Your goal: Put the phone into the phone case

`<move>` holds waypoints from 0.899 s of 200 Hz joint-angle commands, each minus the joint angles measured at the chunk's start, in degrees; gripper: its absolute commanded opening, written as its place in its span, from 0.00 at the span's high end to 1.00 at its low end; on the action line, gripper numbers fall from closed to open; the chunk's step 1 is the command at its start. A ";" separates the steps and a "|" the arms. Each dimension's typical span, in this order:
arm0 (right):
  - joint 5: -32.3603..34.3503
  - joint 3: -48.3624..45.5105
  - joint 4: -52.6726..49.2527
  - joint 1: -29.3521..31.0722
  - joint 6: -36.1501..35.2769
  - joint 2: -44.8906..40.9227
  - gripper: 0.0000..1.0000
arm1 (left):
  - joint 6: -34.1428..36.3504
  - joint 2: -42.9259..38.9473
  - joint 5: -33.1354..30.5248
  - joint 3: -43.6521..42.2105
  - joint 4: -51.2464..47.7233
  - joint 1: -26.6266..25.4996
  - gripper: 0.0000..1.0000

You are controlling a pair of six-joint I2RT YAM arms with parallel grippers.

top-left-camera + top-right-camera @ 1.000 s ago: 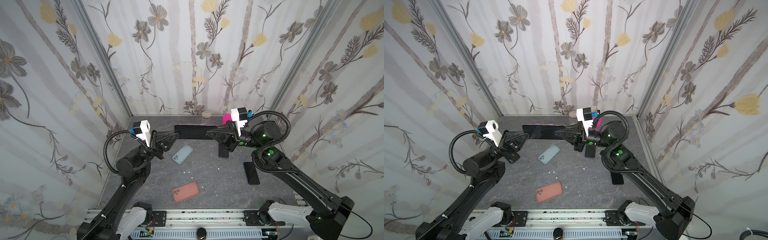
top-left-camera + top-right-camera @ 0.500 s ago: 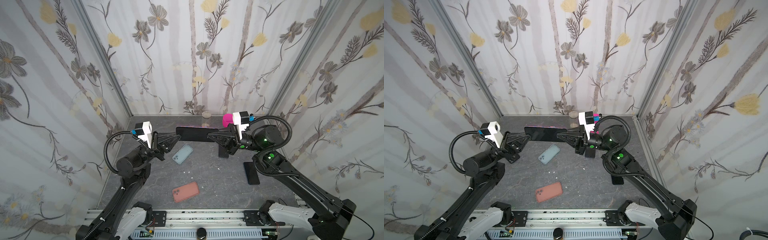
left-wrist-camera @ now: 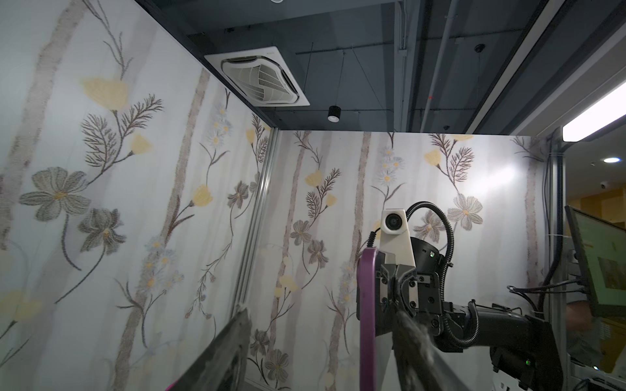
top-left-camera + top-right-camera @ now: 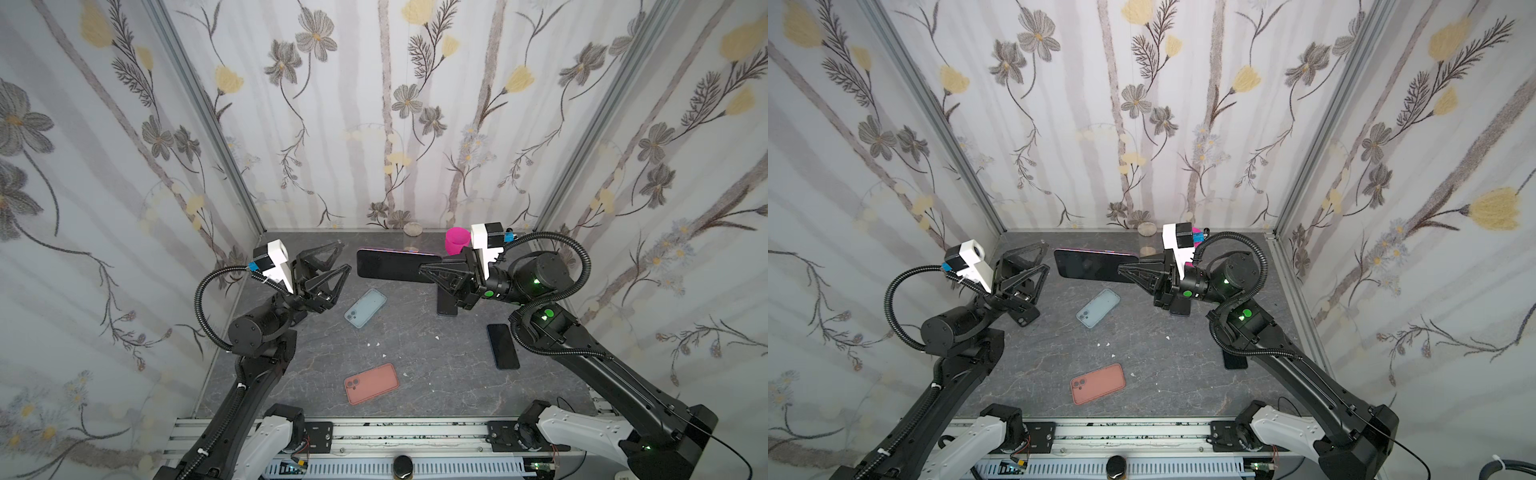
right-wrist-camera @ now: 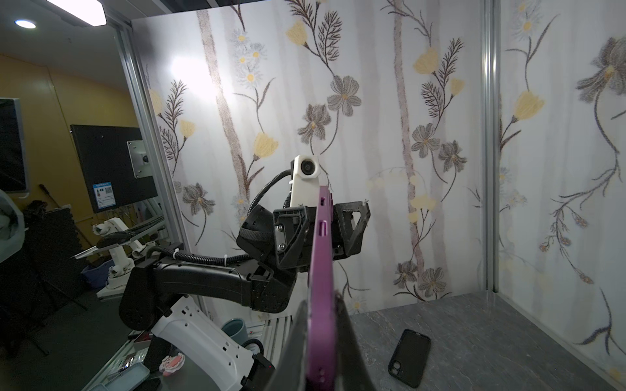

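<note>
Our right gripper (image 4: 428,268) is clamped on the 3 o'clock end of the phone (image 4: 395,266), which hangs in the air above the gray stone-look table (image 4: 415,353). Our left gripper (image 4: 345,257) is spread wide just off the phone's 9 o'clock end, not touching it. From above the phone is a glossy black slab with rounded corners. Only the right wrist view shows the button slots in its purple rim (image 5: 321,270).

Left gripper (image 4: 343,257) let go of phone (image 4: 395,266), jaws spread apart, backed off leaving clear gap. Phone hung midair from right gripper (image 4: 426,269) alone, carried slightly toward right wall.
</note>
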 commanded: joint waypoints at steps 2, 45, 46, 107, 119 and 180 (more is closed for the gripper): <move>2.97 -0.35 3.08 -0.62 1.22 -1.14 1.00 | 5.61 -2.51 -7.36 0.00 -5.25 1.15 0.33; 4.26 -1.07 0.18 -3.69 0.77 -3.53 1.00 | 20.33 -7.42 -29.87 5.54 -34.95 1.18 0.33; 4.38 -1.12 0.00 -3.72 0.62 -3.60 1.00 | 20.44 -7.36 -30.29 5.67 -35.62 1.18 0.33; 15.36 -2.57 -11.40 -4.09 -7.45 -6.98 1.00 | 12.15 9.00 -35.56 11.09 -62.73 -0.74 0.34; 20.57 -2.43 -14.95 -4.03 -8.63 -7.26 1.00 | 10.08 13.68 -35.53 11.90 -64.73 -2.02 0.34; 33.22 -4.27 -25.58 -5.42 -12.80 -8.65 1.00 | 9.70 30.55 -39.19 15.82 -69.44 -11.61 0.32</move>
